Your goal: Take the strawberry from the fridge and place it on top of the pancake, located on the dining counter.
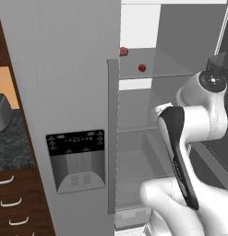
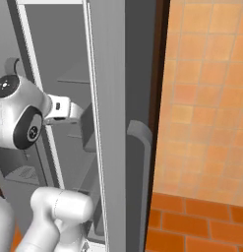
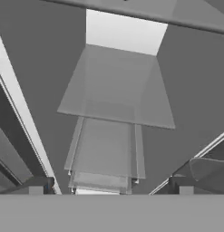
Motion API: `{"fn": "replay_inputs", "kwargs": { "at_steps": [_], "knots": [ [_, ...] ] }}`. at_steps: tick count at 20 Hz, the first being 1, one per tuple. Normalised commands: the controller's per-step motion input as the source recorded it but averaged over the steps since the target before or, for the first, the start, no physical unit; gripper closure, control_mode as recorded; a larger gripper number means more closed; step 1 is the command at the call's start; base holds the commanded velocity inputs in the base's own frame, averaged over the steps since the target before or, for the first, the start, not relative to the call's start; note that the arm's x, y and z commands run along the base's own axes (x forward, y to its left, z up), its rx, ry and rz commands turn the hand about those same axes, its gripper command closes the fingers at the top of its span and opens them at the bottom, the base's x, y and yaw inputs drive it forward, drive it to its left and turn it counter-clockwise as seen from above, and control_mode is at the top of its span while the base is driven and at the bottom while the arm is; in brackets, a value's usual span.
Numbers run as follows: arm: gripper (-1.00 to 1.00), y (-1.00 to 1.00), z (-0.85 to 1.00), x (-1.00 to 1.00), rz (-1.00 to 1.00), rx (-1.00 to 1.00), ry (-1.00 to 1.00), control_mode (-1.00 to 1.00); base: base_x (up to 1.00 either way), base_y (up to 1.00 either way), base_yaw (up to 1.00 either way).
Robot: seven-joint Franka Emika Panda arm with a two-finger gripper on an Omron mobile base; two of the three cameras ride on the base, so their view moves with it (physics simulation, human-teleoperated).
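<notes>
The fridge [image 1: 64,92] stands with its left door shut and its right side open, glass shelves showing inside. The strawberry [image 1: 142,67], small, round and dark red, lies on the upper glass shelf [image 1: 166,69]. My arm bends up from the lower right, its wrist [image 1: 212,81] level with that shelf and to the right of the fruit. In the hand view my gripper [image 3: 111,188] is open, nothing between its fingertips [image 3: 37,185], and it looks along stacked glass shelves [image 3: 115,97] inside the fridge. The pancake and the dining counter are out of view.
A second, lumpier red item [image 1: 123,51] sits higher on the left, half hidden by the shut door's edge. The black dispenser panel [image 1: 76,159] is on that door. A dark counter with drawers [image 1: 9,152] lies left. The open door and its handle [image 2: 140,135] stand close on my right.
</notes>
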Motion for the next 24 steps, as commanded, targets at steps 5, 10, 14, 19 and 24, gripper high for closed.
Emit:
{"fn": "replay_inputs", "kwargs": {
  "at_steps": [5, 10, 14, 19, 24],
  "knots": [
    [-1.00, -0.13, 0.23, 0.78, -0.01, 0.11, 0.00, -1.00, 0.00, 0.00, 0.00],
    [-1.00, -0.01, 0.36, 0.77, 0.02, 0.01, -0.24, -1.00, 0.00, 0.00, 0.00],
    [-1.00, 0.00, 0.40, 0.63, 0.00, 0.03, -0.43, -1.00, 0.00, 0.00, 0.00],
    [-1.00, -0.12, 0.37, 0.60, -0.03, 0.17, 0.02, -1.00, 0.00, 0.00, 0.00],
    [-1.00, 0.00, 0.06, 0.62, -0.01, 0.03, 0.14, -1.00, 0.00, 0.00, 0.00]
  ]
}}
